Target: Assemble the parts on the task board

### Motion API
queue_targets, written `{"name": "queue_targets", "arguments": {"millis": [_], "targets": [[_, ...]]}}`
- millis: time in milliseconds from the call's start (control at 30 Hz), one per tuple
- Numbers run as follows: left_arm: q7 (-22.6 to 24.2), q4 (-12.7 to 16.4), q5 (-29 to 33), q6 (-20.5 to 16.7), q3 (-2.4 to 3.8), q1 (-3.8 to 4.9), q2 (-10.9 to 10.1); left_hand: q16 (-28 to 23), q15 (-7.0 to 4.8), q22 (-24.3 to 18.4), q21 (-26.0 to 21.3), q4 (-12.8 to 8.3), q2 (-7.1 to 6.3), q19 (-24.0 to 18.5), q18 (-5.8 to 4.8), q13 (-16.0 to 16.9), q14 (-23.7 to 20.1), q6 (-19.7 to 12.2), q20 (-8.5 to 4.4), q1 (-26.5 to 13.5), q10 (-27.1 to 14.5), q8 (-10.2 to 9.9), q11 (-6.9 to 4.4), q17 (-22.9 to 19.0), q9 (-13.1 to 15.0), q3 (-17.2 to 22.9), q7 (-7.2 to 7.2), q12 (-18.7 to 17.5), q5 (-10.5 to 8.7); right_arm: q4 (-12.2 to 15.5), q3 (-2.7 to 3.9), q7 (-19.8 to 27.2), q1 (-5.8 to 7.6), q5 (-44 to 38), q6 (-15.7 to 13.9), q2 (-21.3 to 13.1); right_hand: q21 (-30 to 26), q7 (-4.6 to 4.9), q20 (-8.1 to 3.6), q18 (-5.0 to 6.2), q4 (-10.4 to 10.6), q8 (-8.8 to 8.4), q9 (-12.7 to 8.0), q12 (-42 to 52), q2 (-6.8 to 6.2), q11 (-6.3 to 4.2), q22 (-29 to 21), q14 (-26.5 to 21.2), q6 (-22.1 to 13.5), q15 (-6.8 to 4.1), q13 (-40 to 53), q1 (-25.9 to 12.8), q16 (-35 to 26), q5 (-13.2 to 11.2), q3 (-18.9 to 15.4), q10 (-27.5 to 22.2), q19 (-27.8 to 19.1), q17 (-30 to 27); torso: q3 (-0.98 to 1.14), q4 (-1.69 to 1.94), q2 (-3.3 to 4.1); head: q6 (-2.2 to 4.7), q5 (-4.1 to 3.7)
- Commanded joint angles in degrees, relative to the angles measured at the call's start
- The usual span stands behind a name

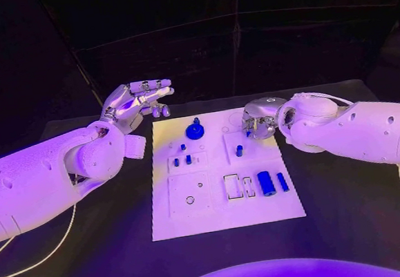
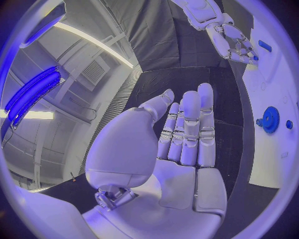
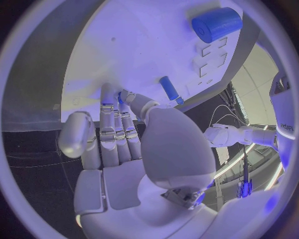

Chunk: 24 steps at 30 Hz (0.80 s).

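A black table (image 1: 372, 219) under dark drapes carries the white task board (image 1: 219, 198) at its middle. In the head view the blue gear (image 1: 195, 131) stands near the board's far edge, small blue pegs (image 1: 185, 159) sit just nearer than it, and a blue cylinder (image 1: 265, 183) with a slimmer blue pin (image 1: 283, 181) beside it lies toward the board's right near part. The left hand (image 1: 138, 102) hovers beyond the board's far left corner, off the plate, fingers loosely extended with nothing in them. The right hand (image 1: 261, 118) is over the board's far right part, bent downward; its fingertips are hidden by its own back, so whether it touches or holds a part cannot be told here.

In the left wrist view the left hand (image 2: 181, 134) is flat, fingers straight and close together, empty, with the gear (image 2: 270, 119) on the board beside it and the right hand (image 2: 235, 45) farther along the board.

In the right wrist view the right hand (image 3: 118, 134) is held above the board with fingers bent towards the thumb; a speck of blue shows at the fingertips, too small to identify. The cylinder (image 3: 216, 24) and pin (image 3: 169, 88) lie apart from it.
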Motion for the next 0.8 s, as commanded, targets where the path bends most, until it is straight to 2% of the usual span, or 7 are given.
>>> {"name": "queue_targets", "arguments": {"millis": [33, 433, 800], "targets": [[0.61, 0.03, 0.27, 0.53, 0.05, 0.06, 0.05, -0.22, -0.02, -0.09, -0.19, -0.46, 0.02, -0.18, 0.75, -0.08, -0.02, -0.39, -0.05, 0.55, -0.49, 0.16, -0.10, -0.06, -0.07, -0.08, 0.10, 0.36, 0.21, 0.00, -0.50, -2.24, -0.88, -2.52, 2.41, 0.20, 0.84, -0.05, 0.00, -0.61, -0.09, 0.27, 0.11, 0.41, -0.19, -0.16, 1.08, -0.04, 0.75, -0.33, 0.16, 0.14, -0.42, -0.30, 0.30, 0.63, 0.55, 0.12, -0.04, -0.01, 0.01, -0.06, 0.00], [0.91, 0.01, 0.27, -0.14, 0.05, 0.06, -0.17, -0.19, 0.09, -0.15, -0.28, -0.48, -0.11, -0.11, 0.71, -0.14, 0.00, -0.72, 0.01, 0.45, -1.03, 0.04, 0.03, -0.14, -0.13, -0.42, 0.15, 0.31, 0.21, 0.67, -0.50, -3.98, -1.31, -5.74, 0.89, 0.14, 3.12, -0.56, -0.21, -1.13, -0.48, 0.62, 0.30, 0.98, 0.24, -0.66, 4.12, -0.03, 2.39, -0.60, 0.68, 0.82, -0.64, -0.47, 0.88, 2.03, 1.37, 0.48, -0.04, -0.03, -0.01, -0.04, 0.12], [1.09, 0.08, 0.27, -0.63, 0.05, 0.06, -0.35, -0.19, 0.09, -0.16, -0.28, -0.52, -0.07, -0.10, 0.72, -0.15, 0.00, -0.74, 0.01, 0.52, -1.08, 0.04, 0.03, -0.15, -0.13, -0.41, 0.16, 0.31, 0.22, 2.12, -0.48, -4.11, -1.37, -7.01, -2.95, -0.74, 4.09, -0.82, -0.32, -1.34, -0.64, 0.85, 0.43, 1.20, 0.93, -0.92, 5.38, -0.01, 3.44, -0.72, 0.98, 1.14, -0.77, -0.37, 1.34, 2.74, 1.69, 0.65, -0.02, -0.05, -0.05, -0.12, -0.04]]}}
